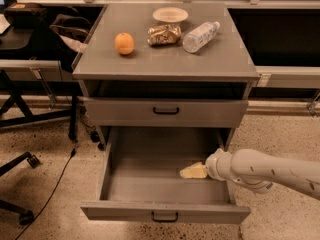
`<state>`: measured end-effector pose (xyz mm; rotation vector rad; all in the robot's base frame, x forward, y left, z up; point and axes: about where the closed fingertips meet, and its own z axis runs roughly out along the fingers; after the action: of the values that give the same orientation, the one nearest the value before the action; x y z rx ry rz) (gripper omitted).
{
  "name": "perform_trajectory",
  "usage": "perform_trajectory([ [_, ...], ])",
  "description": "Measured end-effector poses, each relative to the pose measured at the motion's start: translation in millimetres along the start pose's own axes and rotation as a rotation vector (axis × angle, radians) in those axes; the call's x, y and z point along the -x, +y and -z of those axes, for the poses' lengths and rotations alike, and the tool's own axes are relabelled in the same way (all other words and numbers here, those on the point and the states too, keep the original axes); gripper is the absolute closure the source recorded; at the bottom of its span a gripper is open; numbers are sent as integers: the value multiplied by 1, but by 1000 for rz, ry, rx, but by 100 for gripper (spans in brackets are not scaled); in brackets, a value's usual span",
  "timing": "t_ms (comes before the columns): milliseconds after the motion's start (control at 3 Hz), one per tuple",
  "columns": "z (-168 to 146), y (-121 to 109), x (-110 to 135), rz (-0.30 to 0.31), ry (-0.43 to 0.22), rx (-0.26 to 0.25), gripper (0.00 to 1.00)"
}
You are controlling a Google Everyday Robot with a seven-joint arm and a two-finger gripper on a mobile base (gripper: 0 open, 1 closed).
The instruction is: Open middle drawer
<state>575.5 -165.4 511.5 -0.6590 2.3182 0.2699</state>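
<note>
A grey metal cabinet (pixel 165 64) stands facing the camera, and the middle drawer (pixel 125 113) sits in its front, just under a dark open recess below the cabinet top and directly above the bottom drawer (pixel 150 184). The middle drawer is pushed in. Its long axis runs left to right across the cabinet, its face points toward the camera, and its dark handle (pixel 166 110) is centred and lies along the same axis. The bottom drawer is pulled well out of the cabinet toward the camera, with its own handle (pixel 165 216) at the near edge. The white robot arm (pixel 270 173) reaches in from the cabinet's right. Its gripper (pixel 191 172) hangs over the right part of the open bottom drawer, pointing left, below the middle drawer and apart from its handle. I cannot tell whether it is spread or closed. On the cabinet top lie an orange (pixel 124 43) at the left, a crumpled snack bag (pixel 163 34) in the middle, a shallow bowl (pixel 170 15) behind the bag, and a clear plastic bottle (pixel 200 36) on its side at the right.
</note>
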Motion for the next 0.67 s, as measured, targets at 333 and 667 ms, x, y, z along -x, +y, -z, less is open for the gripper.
perform_trajectory([
  [333,0,0,0,0,0,0,0],
  [667,20,-12,-12,-40,-17,-37,0],
])
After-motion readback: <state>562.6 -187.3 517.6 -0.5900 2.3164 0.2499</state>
